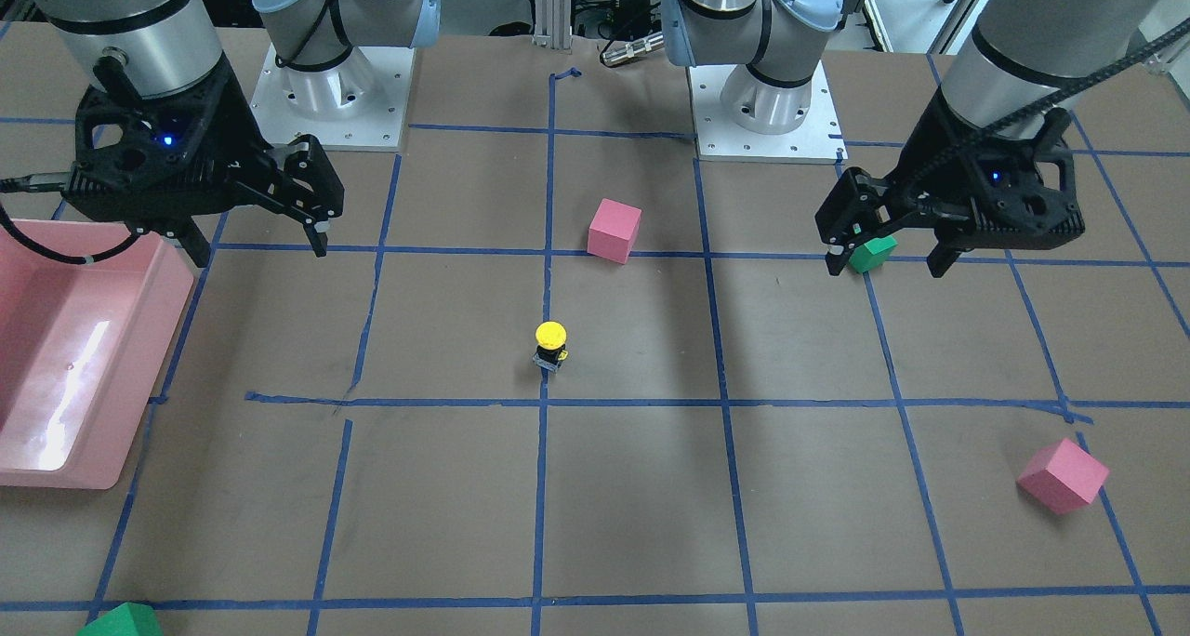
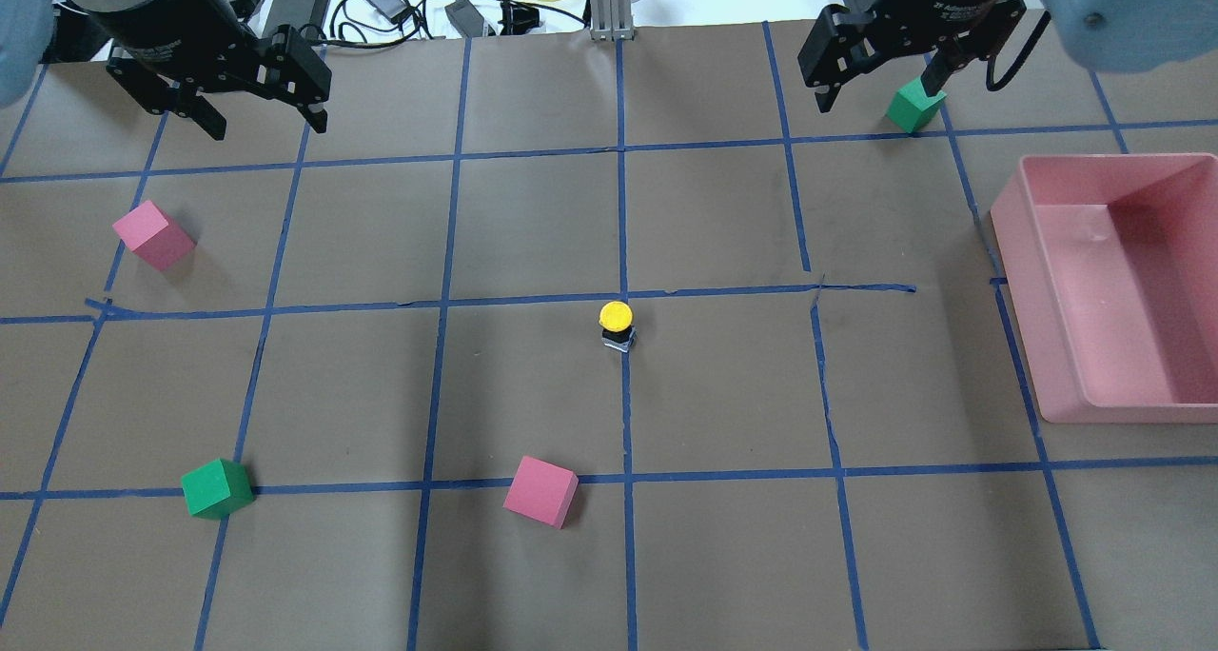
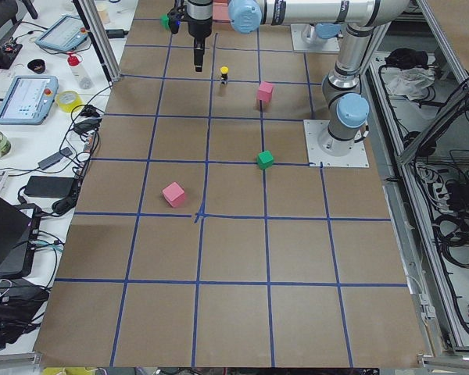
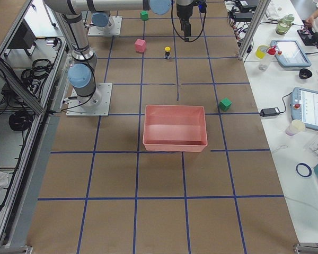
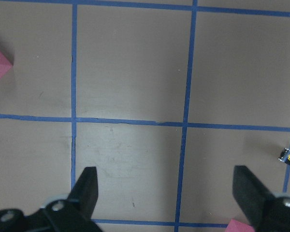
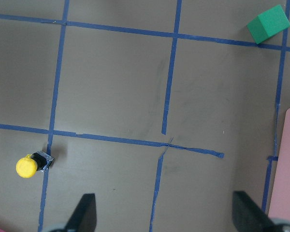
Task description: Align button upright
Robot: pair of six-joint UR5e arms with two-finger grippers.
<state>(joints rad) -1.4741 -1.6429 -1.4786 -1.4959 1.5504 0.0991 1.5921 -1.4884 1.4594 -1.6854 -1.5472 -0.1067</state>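
Button [image 2: 617,324]: we judge it upright on the counter [image 2: 723,404]; left and right jaws wide, empty; a stray nudge could topple it.

The button [image 1: 550,346] stands upright on the table [image 1: 651,506], yellow cap on top, between and well apart from the left gripper [image 1: 890,250] and right gripper [image 1: 258,245], both with fingers spread.

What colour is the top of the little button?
Yellow; the button shows best in the front-facing view.
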